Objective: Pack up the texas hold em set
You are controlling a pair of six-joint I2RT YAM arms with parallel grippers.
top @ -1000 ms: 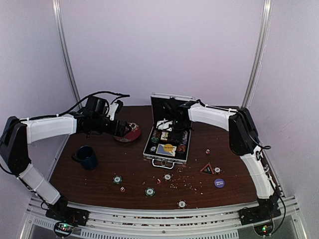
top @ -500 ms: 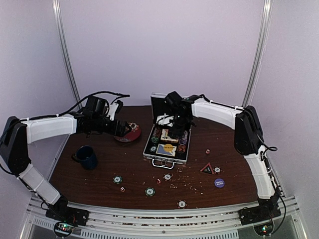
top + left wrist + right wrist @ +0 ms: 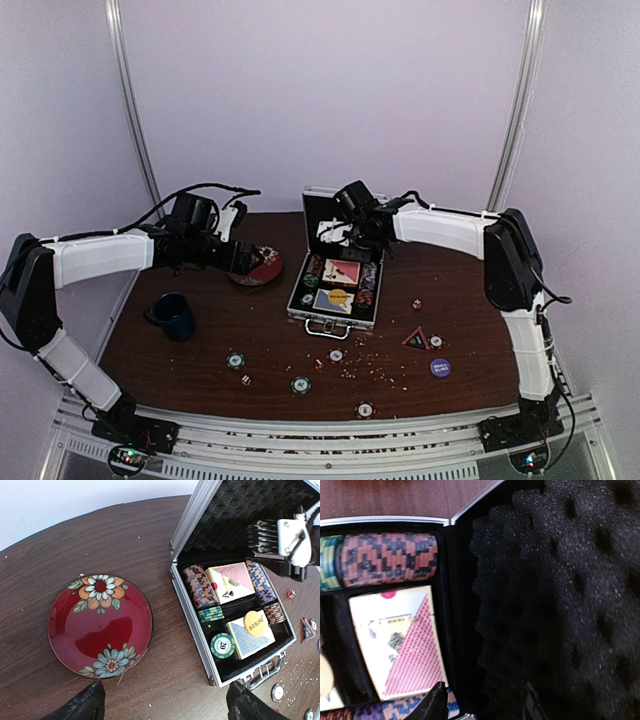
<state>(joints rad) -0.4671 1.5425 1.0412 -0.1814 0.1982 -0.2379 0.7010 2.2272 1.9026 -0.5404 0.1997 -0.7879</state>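
Clearly the case (image 3: 325, 317) is not ready to shut. It sits open at the middle of the table (image 3: 270, 340) with its lid (image 3: 235, 515) upright, while loose chips (image 3: 301, 384), tiny dice (image 3: 245, 380) and the blue disc (image 3: 440, 367) lie on the wood in front of it. Our right gripper (image 3: 482, 702) hangs at the back of the case, just beside the lid and above the pink card box (image 3: 397, 642); its fingers stand partly apart and we see nothing between them. Our left gripper (image 3: 162, 707) hovers spread wide and empty over the red plate (image 3: 100, 625), apart from the set. We judge the step in hand to be work at that rear compartment. To do it well we should lift straight up and forward, so the fingers neither drag on the lid's lining nor tip it shut, and the pink box should be left flat in its slot. The lining is soft black egg-crate foam that will likely snag and give. The shell is ribbed silver aluminium with a thin metal handle (image 3: 263, 668) at the front. Inside, stacked chips (image 3: 200, 586) lie on edge in rows, their rims banded in orange and dark. The loose ones are thin flat discs on hard wood, so we expect to need a steep fingertip pinch at the rim. The dice are small and may roll.
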